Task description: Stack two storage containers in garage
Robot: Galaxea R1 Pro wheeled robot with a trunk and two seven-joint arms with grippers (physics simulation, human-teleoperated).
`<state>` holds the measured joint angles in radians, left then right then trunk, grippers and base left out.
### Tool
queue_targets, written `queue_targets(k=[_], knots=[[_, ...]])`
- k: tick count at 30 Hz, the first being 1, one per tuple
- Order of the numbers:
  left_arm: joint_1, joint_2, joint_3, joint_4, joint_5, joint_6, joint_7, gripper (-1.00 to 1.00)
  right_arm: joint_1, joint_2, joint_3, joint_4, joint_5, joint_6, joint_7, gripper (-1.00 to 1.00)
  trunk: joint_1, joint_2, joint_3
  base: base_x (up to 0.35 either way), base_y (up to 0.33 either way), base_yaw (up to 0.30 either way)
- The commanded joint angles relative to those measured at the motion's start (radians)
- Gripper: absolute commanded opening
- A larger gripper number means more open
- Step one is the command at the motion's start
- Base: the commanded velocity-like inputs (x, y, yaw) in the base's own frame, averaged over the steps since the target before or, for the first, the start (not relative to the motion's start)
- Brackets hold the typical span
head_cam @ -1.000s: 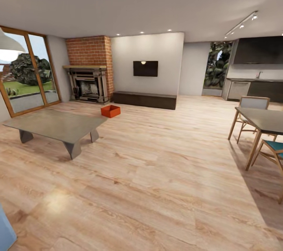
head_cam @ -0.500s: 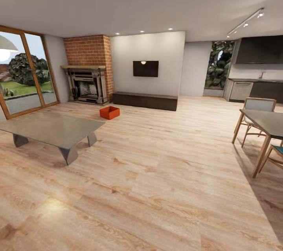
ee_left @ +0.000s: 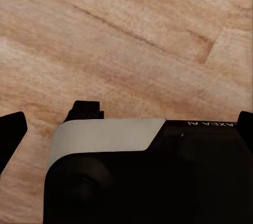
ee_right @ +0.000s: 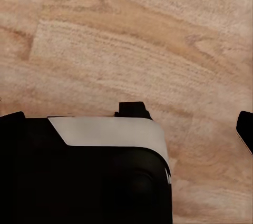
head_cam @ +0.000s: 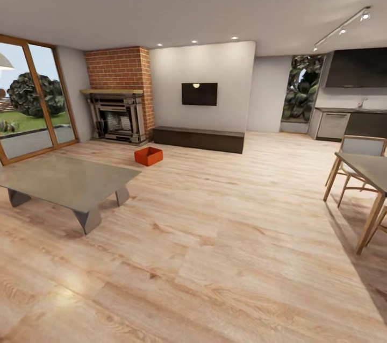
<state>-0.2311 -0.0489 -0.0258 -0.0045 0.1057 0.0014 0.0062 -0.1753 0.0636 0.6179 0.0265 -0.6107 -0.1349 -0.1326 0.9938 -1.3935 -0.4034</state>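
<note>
Head view, one storage container (head_cam: 148, 156), wood flooring (head_cam: 215, 235)

**My two wrists, seen up close**

My left wrist housing (ee_left: 147, 182) is a bulky matte-black block with rounded edges, capped by a pale grey-white panel whose one corner is cut at a slant. Small light lettering runs along its black upper edge, too small to read. My right wrist housing (ee_right: 84, 176) matches it: black shell, the same pale panel, a small black tab above.
</note>
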Motion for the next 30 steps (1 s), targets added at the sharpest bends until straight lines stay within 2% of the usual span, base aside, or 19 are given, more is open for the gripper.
queue_targets(k=[1,30], knots=[[0.0,0.0,-0.003,0.0,0.011,0.0,0.001,1.0,-0.001,0.001,0.008,0.003,-0.008,-0.005,-0.001,1.0,0.001,-0.001,-0.001,0.32,0.0,0.0],[0.0,0.001,-0.003,-0.002,0.008,0.001,0.001,1.0,-0.001,0.001,0.008,0.003,-0.012,-0.006,-0.001,1.0,0.001,-0.001,-0.001,0.32,0.0,0.0]])
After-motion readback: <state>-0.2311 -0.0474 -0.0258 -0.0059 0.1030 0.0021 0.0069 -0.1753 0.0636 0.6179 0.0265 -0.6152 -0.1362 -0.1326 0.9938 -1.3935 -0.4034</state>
